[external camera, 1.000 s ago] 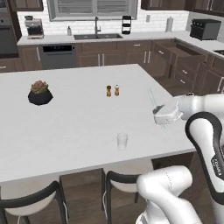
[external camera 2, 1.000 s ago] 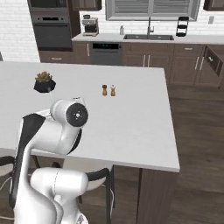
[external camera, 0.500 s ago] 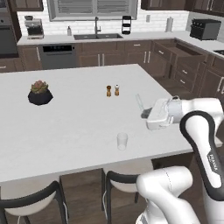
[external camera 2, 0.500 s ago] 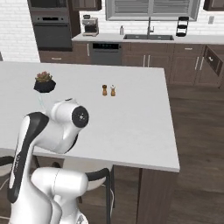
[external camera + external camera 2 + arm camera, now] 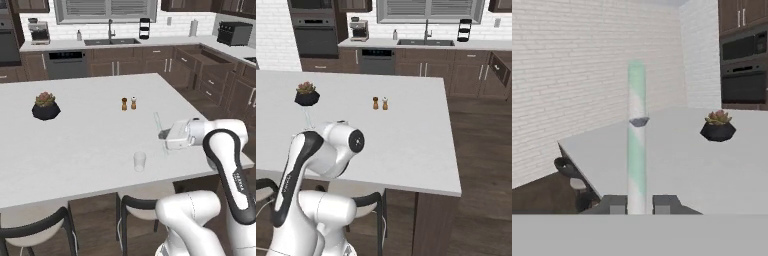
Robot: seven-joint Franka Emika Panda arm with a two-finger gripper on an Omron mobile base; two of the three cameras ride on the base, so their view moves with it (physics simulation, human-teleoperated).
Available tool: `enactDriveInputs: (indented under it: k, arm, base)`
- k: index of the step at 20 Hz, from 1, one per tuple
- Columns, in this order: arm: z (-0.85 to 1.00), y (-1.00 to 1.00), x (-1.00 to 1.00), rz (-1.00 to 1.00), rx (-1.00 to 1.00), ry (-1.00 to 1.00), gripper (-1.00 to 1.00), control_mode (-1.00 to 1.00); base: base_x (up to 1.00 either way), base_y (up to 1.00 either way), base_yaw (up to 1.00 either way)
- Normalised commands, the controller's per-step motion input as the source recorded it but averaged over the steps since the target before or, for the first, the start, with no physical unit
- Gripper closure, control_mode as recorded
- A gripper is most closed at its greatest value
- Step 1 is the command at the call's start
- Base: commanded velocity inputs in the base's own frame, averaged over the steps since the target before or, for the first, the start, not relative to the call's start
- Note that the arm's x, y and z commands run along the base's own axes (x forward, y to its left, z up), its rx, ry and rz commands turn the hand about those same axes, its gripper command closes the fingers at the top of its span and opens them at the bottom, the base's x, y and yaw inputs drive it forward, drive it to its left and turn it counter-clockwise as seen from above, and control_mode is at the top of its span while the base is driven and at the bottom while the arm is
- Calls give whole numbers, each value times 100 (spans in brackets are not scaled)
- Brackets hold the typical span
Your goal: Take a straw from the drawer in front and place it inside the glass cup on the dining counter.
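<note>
I see the straw point(image 5: 636, 135) pinched between my gripper's point(image 5: 638, 204) two fingertips point(image 5: 617, 204), which are clamped on its lower end. In the hand view its long axis runs straight up from the tips, a pale greenish translucent stick. From the left base view the straw point(image 5: 159, 131) stands nearly upright with a slight tilt, its top leaning away from me, held above the dining counter point(image 5: 85, 140) near the right edge. The gripper point(image 5: 164, 135) points sideways toward the middle of the island. The glass cup point(image 5: 139, 161) stands on the white top, near the front edge, below and to the left of the straw, apart from it. Further back I see the two brown shakers point(image 5: 129, 103) side by side, and a dark potted plant point(image 5: 45, 106) well off to the left. At the far right, the drawer point(image 5: 214, 59) stands pulled open among the lower cabinets.
</note>
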Motion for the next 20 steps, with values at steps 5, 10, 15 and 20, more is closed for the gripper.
enactDriveInputs:
  k: [5,10,15,20]
  arm:
    - [-35,0,30,3,11,1,100,-100]
    - [-26,1,30,3,9,0,100,-100]
    - [-12,0,30,2,7,0,100,-100]
    - [-11,0,32,0,3,0,100,-100]
  base:
    - [0,0,0]
    - [0,0,0]
    - [0,0,0]
    - [0,0,0]
